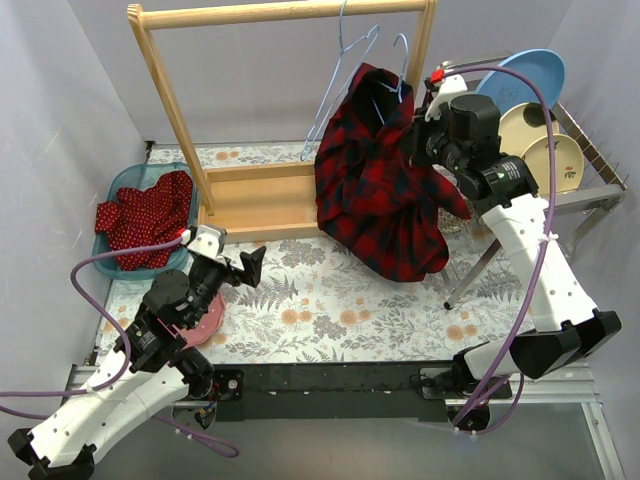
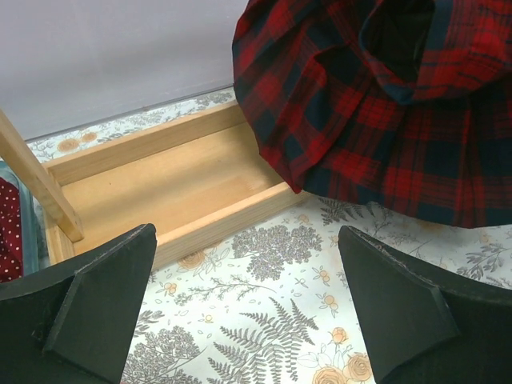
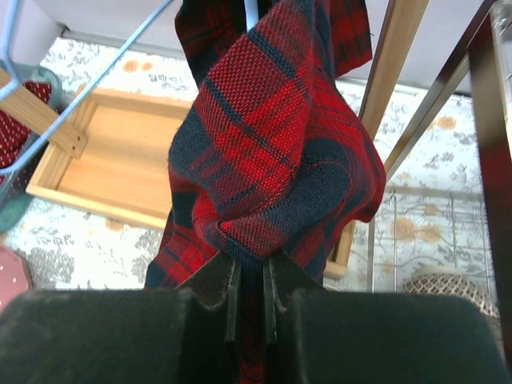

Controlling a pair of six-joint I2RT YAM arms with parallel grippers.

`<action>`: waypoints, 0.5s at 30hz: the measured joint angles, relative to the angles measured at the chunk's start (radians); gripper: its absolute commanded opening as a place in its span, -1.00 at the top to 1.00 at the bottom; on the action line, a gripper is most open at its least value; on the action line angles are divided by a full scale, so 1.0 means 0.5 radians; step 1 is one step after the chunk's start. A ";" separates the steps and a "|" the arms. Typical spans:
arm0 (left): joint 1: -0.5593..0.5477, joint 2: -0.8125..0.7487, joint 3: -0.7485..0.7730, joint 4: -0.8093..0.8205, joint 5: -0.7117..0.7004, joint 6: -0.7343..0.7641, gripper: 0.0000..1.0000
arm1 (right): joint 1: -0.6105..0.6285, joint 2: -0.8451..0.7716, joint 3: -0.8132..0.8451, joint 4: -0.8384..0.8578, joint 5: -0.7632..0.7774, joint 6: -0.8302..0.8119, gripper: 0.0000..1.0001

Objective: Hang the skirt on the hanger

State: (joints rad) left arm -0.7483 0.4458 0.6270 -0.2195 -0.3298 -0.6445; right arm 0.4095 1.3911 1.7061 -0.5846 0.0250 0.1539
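Right gripper (image 3: 250, 280) clenched on plaid skirt (image 1: 385, 200); left gripper (image 2: 248, 304) released, jaws wide; teal basket (image 1: 140, 172) holds red dotted garment (image 1: 145, 215); dish rack (image 1: 595, 160) holds plates (image 1: 530, 125).

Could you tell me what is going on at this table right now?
The right gripper is shut on a red plaid skirt, holding it up against the blue hangers on the wooden rack. Whether the skirt already hangs on one is unclear. The left gripper is open and empty, well above the table near the rack's base.
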 measured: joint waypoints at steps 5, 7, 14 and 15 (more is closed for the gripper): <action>0.000 -0.009 -0.007 0.037 -0.001 -0.005 -0.96 | 0.000 0.028 0.105 0.024 0.029 -0.005 0.97; 0.000 -0.008 -0.015 0.037 -0.001 -0.006 -0.96 | 0.000 0.050 0.164 0.033 0.043 -0.006 0.97; 0.000 -0.008 -0.025 0.037 -0.002 -0.013 -0.96 | 0.000 0.171 0.313 0.092 0.081 -0.008 0.97; 0.000 -0.008 -0.025 0.037 -0.001 -0.014 -0.97 | 0.000 0.194 0.330 0.099 0.089 -0.008 0.97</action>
State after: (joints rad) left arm -0.7483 0.4419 0.6144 -0.2008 -0.3302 -0.6514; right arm 0.4095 1.4879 1.8709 -0.5350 0.0696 0.1497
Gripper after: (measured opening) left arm 0.982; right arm 0.122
